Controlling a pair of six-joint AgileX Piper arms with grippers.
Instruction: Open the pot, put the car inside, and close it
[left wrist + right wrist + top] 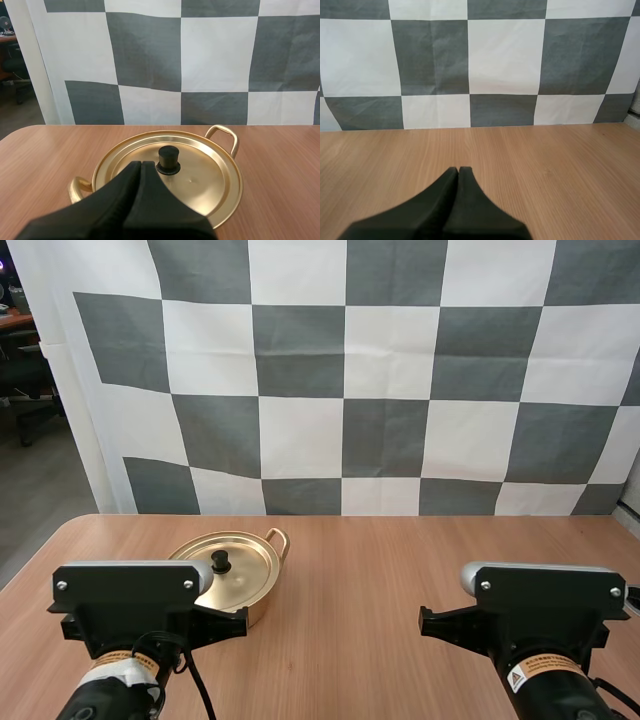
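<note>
1. Pot (228, 575) sits lidded on the table (400, 570), just ahead of the left gripper (139, 165).
2. Both it and the right gripper (458, 170) are pressed together, empty.
3. Unopened fingers would likely knock the knob (168, 159), shoving the pot.

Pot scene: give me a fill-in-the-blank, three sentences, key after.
1. The pot stands on the table in front of my ____ arm.
2. The knob on its lid is ____ in colour.
3. The left gripper and the right gripper are both ____, holding nothing.
Missing words: left; black; shut.
</note>
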